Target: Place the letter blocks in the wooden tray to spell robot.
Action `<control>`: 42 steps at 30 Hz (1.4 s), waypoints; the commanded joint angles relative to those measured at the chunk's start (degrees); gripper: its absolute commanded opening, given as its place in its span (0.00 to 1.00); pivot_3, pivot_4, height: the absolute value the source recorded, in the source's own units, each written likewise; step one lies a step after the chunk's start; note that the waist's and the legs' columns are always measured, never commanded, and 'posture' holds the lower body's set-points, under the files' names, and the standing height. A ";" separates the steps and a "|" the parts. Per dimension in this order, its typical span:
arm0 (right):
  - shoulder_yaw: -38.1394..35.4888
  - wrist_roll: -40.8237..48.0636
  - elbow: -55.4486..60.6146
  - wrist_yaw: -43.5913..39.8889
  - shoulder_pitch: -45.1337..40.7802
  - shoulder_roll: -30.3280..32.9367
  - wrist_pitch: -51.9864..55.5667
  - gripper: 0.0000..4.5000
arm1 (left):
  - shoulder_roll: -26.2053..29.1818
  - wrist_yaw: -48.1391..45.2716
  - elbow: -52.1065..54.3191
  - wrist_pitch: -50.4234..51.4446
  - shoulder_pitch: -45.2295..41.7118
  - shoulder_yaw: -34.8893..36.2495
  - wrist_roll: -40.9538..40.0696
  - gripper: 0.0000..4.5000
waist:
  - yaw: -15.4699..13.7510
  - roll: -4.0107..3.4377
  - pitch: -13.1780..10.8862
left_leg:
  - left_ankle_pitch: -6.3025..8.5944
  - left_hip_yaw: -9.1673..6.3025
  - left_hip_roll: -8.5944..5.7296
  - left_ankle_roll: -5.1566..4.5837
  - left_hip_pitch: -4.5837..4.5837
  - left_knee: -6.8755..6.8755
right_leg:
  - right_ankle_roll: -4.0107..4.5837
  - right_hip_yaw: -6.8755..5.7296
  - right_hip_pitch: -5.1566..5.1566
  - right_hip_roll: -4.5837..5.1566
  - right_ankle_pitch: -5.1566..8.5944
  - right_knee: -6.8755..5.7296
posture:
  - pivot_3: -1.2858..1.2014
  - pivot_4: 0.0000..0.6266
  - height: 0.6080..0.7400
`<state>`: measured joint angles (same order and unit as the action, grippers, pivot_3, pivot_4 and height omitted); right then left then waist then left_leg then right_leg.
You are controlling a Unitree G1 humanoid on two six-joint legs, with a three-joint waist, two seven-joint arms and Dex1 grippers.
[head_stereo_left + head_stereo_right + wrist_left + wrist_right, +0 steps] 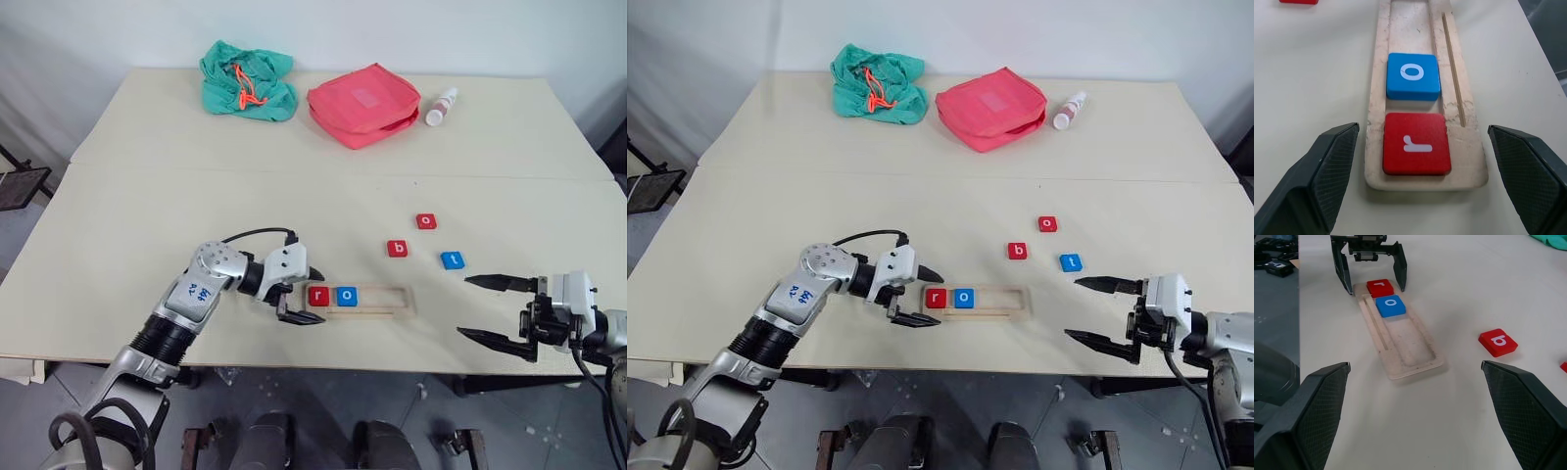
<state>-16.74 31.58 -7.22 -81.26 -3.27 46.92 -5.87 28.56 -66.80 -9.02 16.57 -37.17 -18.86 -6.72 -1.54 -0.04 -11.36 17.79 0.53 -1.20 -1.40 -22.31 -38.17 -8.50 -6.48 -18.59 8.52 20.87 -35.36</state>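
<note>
Pale wooden tray (pixel 377 299) near the tabletop's (pixel 147 206) front edge — red r (pixel 318 296), blue o (pixel 347 296) seated.

Left pincer (pixel 299 295) gaped wide around the tray's r end; right pincer (pixel 495 311) wide, empty; b (pixel 397 249), o (pixel 426 221), t (pixel 452 260) lay loose beyond.

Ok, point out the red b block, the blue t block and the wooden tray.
red b block (pixel 397 249), left eye view, on its top face.
blue t block (pixel 452 260), left eye view, on its top face.
wooden tray (pixel 387 298), left eye view, on the bare groove right of the o.
</note>
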 commanded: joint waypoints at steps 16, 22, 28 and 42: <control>-2.91 -5.41 15.15 35.32 4.07 -10.08 15.22 1.00 | 3.06 -3.41 7.34 -12.34 17.76 26.23 -20.43 1.00 | 0.08 0.00 0.00 | 0.00 -0.08 0.00 0.01 0.01 0.01 | 0.00 0.03 0.00 0.03 0.00 -0.03 | 0.52 0.24 1.00; -4.89 -3.53 21.95 36.10 10.40 -11.30 16.56 1.00 | 2.49 -8.52 2.81 -18.40 20.46 28.23 -22.96 1.00 | -0.20 -0.01 0.01 | 0.00 -0.09 -0.03 0.01 0.05 0.04 | 0.00 0.03 -0.01 0.02 0.00 -0.10 | 0.52 0.24 1.00; -5.94 -2.04 22.45 33.62 14.31 -11.24 15.19 1.00 | 1.73 -14.69 -0.94 -23.16 20.39 28.77 -25.23 1.00 | 0.14 -0.01 0.01 | 0.00 -0.01 -0.02 0.00 0.09 0.05 | 0.00 0.05 0.00 0.02 0.00 -0.10 | 0.52 0.24 1.00; -6.72 -2.81 11.67 27.62 13.08 -10.87 7.24 1.00 | 1.97 -15.05 -4.30 -24.53 17.10 28.07 -24.07 1.00 | 0.17 -0.01 0.01 | 0.00 0.02 -0.01 0.00 0.15 0.05 | 0.00 0.07 0.00 0.02 0.00 -0.15 | 0.52 0.24 1.00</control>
<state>-21.26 28.37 4.95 -52.67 9.95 35.44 3.35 30.14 -81.92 -14.10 -7.44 -19.72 8.78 -30.17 -1.37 -0.05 -11.34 17.79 0.55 -1.21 -1.40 -22.16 -38.12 -8.50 -6.42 -18.58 8.55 20.88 -35.51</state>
